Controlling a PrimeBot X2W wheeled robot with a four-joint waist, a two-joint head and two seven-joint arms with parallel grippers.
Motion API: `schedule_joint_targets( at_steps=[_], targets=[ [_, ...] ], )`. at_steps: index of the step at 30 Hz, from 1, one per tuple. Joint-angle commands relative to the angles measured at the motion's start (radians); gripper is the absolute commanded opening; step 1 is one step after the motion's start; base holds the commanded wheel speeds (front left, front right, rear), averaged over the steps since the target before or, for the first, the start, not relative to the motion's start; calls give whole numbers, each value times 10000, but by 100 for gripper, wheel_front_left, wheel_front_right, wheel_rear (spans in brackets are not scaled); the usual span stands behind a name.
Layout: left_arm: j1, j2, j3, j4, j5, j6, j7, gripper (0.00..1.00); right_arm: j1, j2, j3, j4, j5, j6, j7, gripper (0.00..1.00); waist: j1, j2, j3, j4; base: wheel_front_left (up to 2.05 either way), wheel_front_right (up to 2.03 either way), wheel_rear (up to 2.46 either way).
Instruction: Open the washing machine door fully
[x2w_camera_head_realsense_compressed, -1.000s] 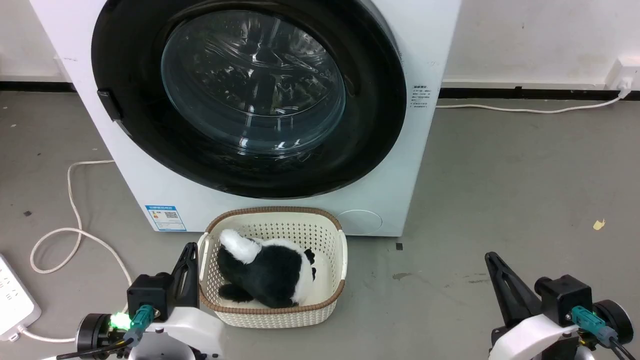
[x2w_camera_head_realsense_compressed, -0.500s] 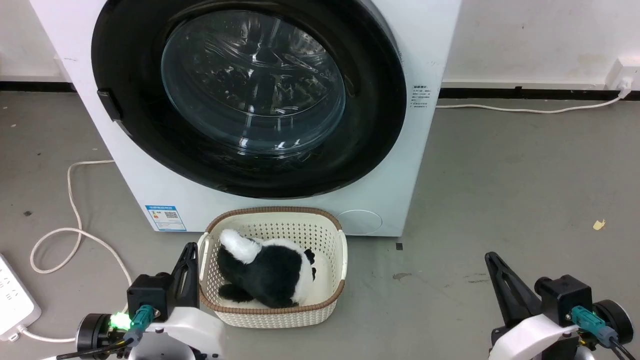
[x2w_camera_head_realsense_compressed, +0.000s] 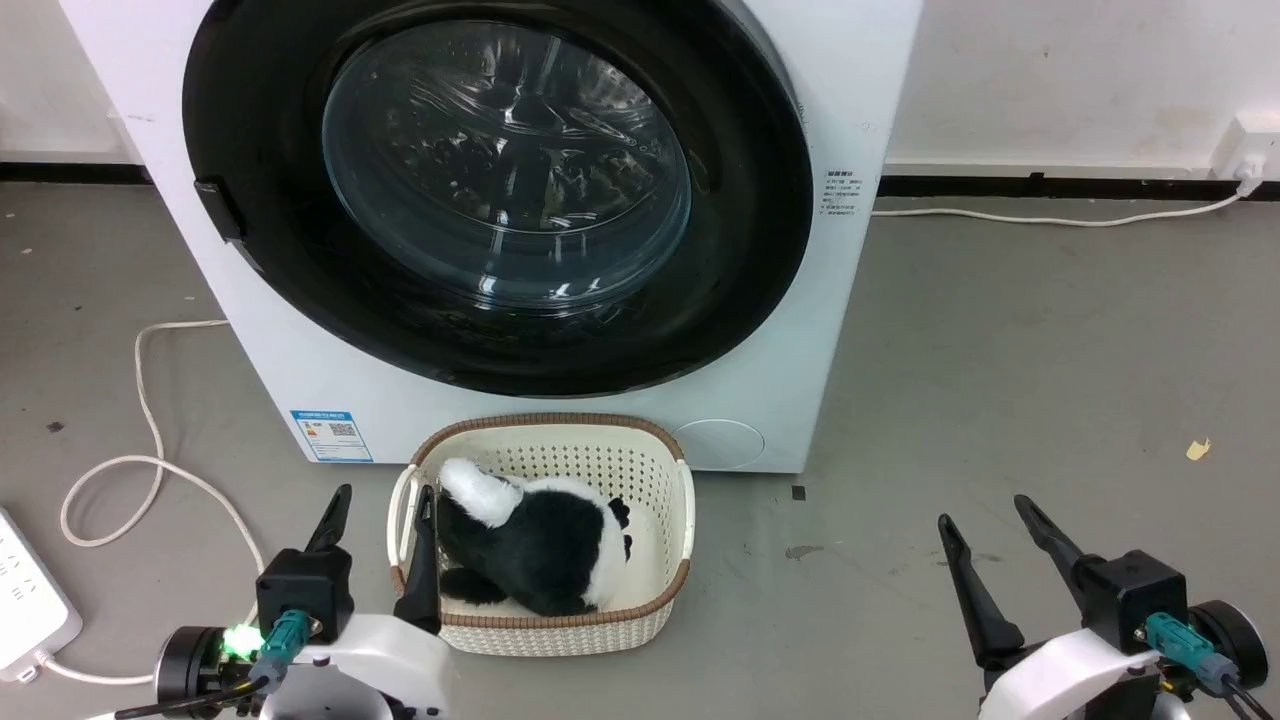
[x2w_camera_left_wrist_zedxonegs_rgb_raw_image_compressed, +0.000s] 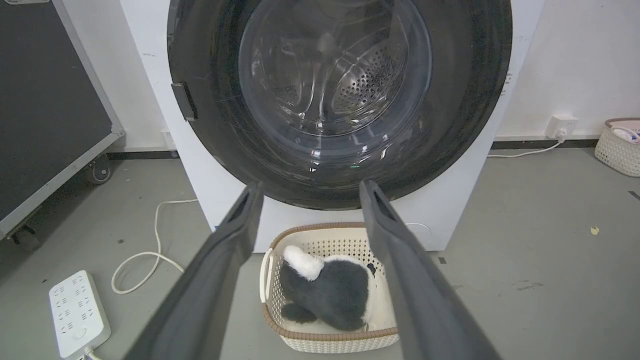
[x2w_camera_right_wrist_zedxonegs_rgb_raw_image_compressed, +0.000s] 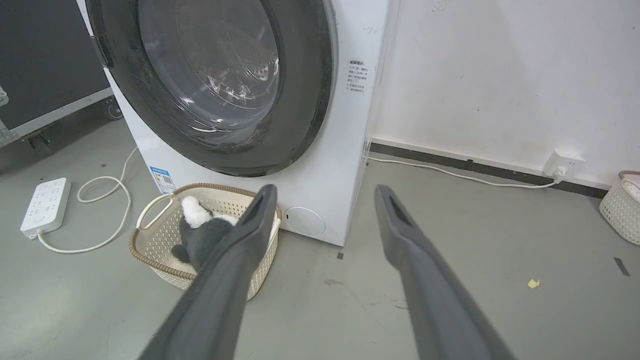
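Here, the washing machine door (x2w_camera_head_realsense_compressed: 497, 190) lies closed against the front of the white washing machine (x2w_camera_head_realsense_compressed: 870, 90), its glossy black frame cut off by the top edge of the head view. Reflections streak the bulging glass, so the steel drum (x2w_camera_left_wrist_zedxonegs_rgb_raw_image_compressed: 370, 85) behind it is hard to make out. A small dark handle (x2w_camera_head_realsense_compressed: 218, 208) sits on the door's left rim. Both arms are cropped at the bottom edge. The left gripper (x2w_camera_head_realsense_compressed: 385, 492) hangs low, fingers spread wide and holding nothing; its inner finger overlaps the left wall of the cream basket (x2w_camera_head_realsense_compressed: 560, 428) on the floor, and whether they touch cannot be told. A black-and-white plush toy (x2w_camera_head_realsense_compressed: 540, 550) lies in the basket, its face hidden. The right gripper (x2w_camera_head_realsense_compressed: 982, 510), fingers likewise wide apart and empty, hovers over bare grey floor (x2w_camera_head_realsense_compressed: 1050, 350) well to the right of the basket. The door stands beyond and above both sets of fingertips, well apart from them: straight ahead of the left gripper, ahead and to the left of the right one. A white power strip (x2w_camera_head_realsense_compressed: 25, 600), half cut off by the left edge, trails a looping cable (x2w_camera_head_realsense_compressed: 143, 400).
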Motion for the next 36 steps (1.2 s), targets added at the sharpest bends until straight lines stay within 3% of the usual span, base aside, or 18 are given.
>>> schedule_joint_targets(
  at_steps=[1,21,36],
  targets=[
    [18,1,-30,18,-47,27,-109,100,38,2,-50,1,119,-1,-113,100,0,0,2,3,0,0,0],
    [-48,2,-243,-16,-215,95,-506,100,-43,-165,-133,-301,636,-3,-510,100,0,0,324,186,0,0,0],
    [-273,4,-420,-89,-330,185,-819,100,-975,-760,-161,-302,2561,-5,-806,100,0,0,838,461,0,0,0]
  ],
)
